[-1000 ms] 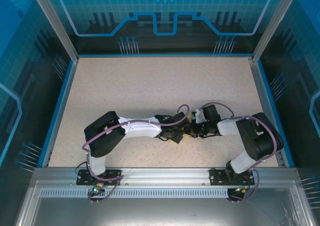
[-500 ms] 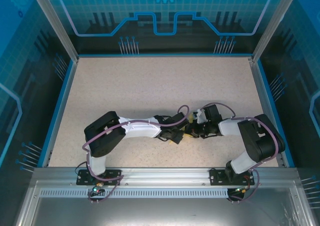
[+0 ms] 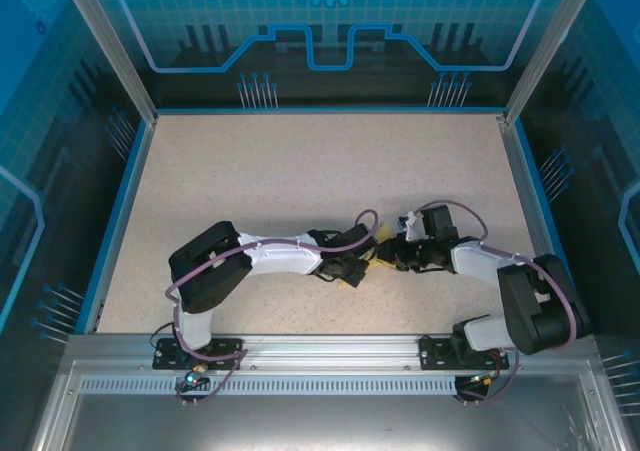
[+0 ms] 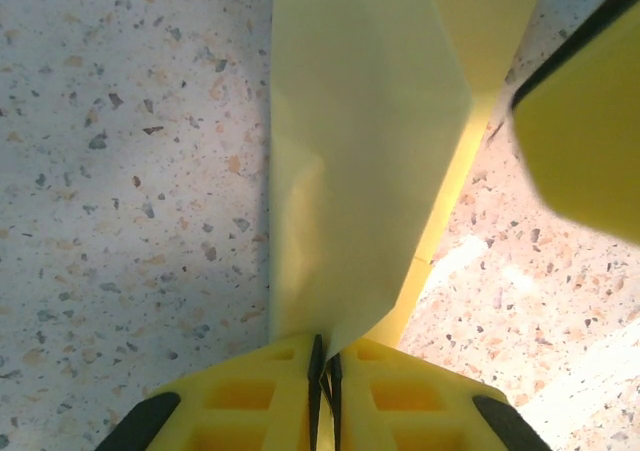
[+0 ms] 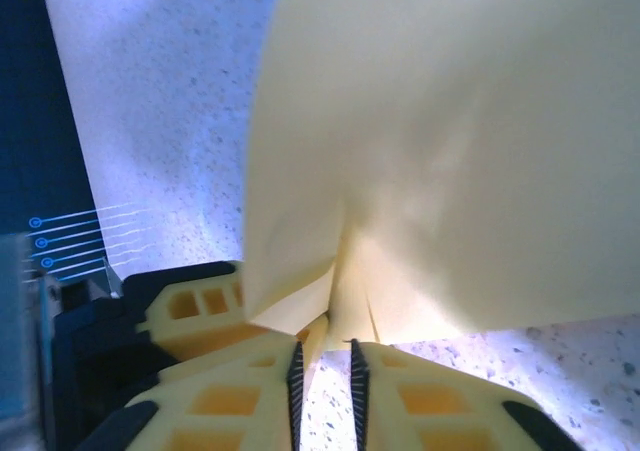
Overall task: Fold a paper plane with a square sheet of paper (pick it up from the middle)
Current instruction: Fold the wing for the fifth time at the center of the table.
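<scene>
The pale-yellow sheet of paper [image 4: 360,151] is folded into a narrow creased shape and held just above the table near the front centre. My left gripper [image 4: 325,366] pinches its lower edge, pads slightly apart. In the top view this gripper [image 3: 360,267] meets my right gripper [image 3: 386,258] head-on, and the paper is mostly hidden beneath them. From the right wrist the paper [image 5: 450,141] hangs broad in front of my right gripper [image 5: 325,361]. Its jaws stand a narrow gap apart; a folded flap reaches in beside one pad, and table shows through the gap.
Speckled beige tabletop [image 3: 300,171] stretches far and to both sides, bounded by a blue rim and metal posts. A yellow finger of the right gripper [image 4: 590,121] crowds the left wrist view, and a left finger [image 5: 195,306] shows in the right wrist view.
The right arm's elbow has swung out to the right and toward the near edge, with its wrist shifting slightly right. The left arm and the paper stay put.
</scene>
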